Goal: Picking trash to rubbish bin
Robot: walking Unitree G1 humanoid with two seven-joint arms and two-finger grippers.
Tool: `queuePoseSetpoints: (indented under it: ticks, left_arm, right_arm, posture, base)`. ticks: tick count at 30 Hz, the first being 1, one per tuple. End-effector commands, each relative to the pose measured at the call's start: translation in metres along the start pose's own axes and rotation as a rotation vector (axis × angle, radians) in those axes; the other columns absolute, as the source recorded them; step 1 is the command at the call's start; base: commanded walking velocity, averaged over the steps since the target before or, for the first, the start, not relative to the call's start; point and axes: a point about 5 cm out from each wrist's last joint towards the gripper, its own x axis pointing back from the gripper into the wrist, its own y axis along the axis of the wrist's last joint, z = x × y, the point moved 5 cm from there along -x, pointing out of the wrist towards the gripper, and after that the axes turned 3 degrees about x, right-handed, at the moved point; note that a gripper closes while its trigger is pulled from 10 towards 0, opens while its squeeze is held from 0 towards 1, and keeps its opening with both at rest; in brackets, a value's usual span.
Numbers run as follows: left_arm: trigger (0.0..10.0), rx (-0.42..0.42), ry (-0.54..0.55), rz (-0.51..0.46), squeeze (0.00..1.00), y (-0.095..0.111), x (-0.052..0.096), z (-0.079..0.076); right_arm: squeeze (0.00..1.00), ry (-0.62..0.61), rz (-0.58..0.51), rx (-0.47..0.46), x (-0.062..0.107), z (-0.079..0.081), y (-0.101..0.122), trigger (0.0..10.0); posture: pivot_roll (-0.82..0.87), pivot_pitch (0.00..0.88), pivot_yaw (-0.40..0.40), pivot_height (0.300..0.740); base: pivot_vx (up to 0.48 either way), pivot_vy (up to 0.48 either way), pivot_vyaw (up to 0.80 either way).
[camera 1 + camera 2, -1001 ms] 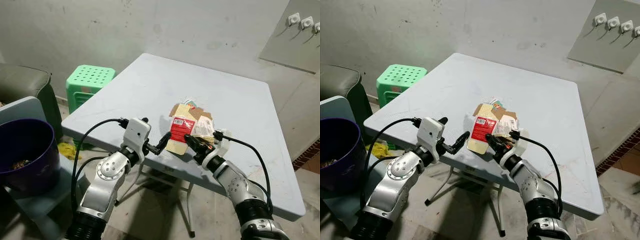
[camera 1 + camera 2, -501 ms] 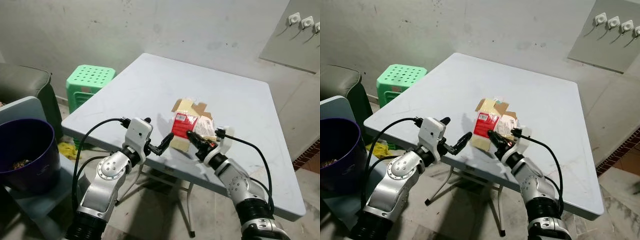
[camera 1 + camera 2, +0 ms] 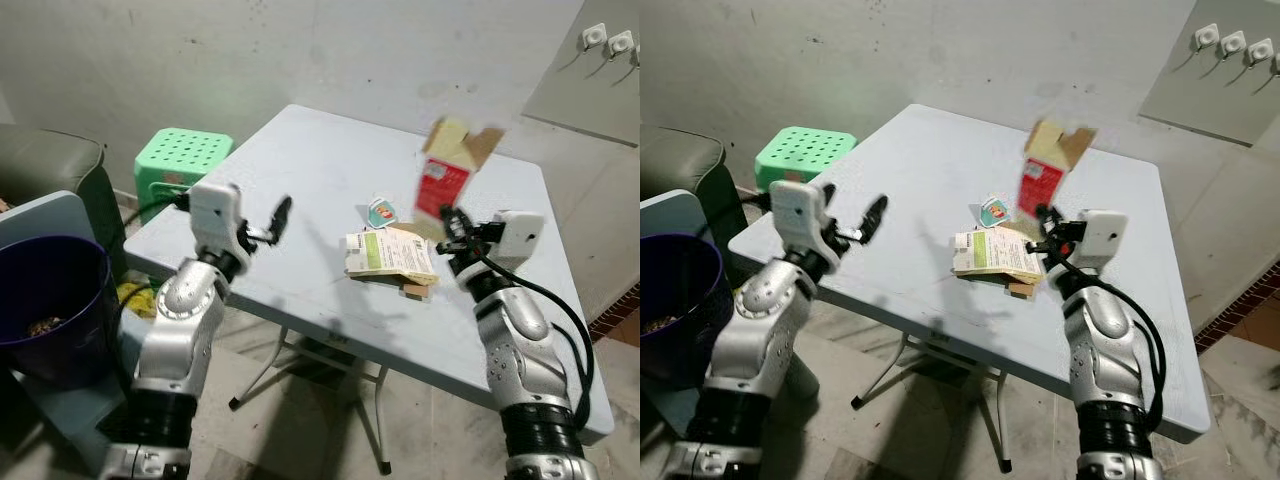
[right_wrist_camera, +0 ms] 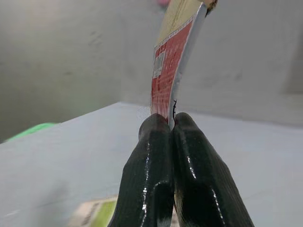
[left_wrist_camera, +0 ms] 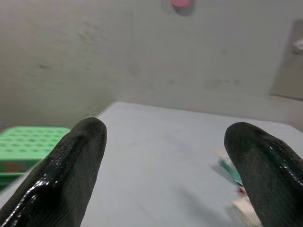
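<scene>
Red-and-cream carton (image 3: pixel 443 172) hangs above the grey counter (image 3: pixel 300 170), clamped at its lower edge by the right tool (image 3: pixel 455 222). Left tool (image 3: pixel 282 212) hovers spread wide over the counter's left side. Purple bin (image 3: pixel 48 300) stands far left.

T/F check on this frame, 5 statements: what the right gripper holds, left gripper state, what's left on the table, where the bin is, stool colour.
1. The right gripper is shut on the red carton, lifted off the table. True.
2. The left gripper holds a wrapper. False: its fingers are spread apart with nothing between them.
3. A flattened green-and-white carton lies on the table. True.
4. The purple bin stands on the table. False: it sits off the table, to the robot's left, lower than the tabletop.
5. The stool beside the table is blue. False: it is green.
</scene>
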Motion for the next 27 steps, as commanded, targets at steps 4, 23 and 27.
queuePoseSetpoints:
  ticks: [4,23,27]
  left_arm:
    - [10.0,0.04,0.031,-0.004,0.0,-0.003,0.0,0.001]
    - [10.0,0.114,0.131,0.031,0.0,-0.019,0.016,0.028]
    - [10.0,0.119,0.139,0.037,0.0,-0.019,0.016,0.029]
  right_arm:
    - [0.0,-0.048,-0.045,0.059,0.013,0.0,0.009,10.0]
    - [0.0,-0.142,-0.05,0.117,0.048,-0.003,0.01,10.0]
    - [0.0,-0.144,-0.035,0.114,0.053,-0.002,0.007,10.0]
  posture:
    - [-0.02,0.0,-0.092,0.74]
    - [-0.05,0.0,-0.063,0.74]
    - [-0.04,0.0,-0.063,0.74]
  base:
    - [0.0,0.0,0.0]
    - [0.0,0.0,0.0]
    - [0.0,0.0,0.0]
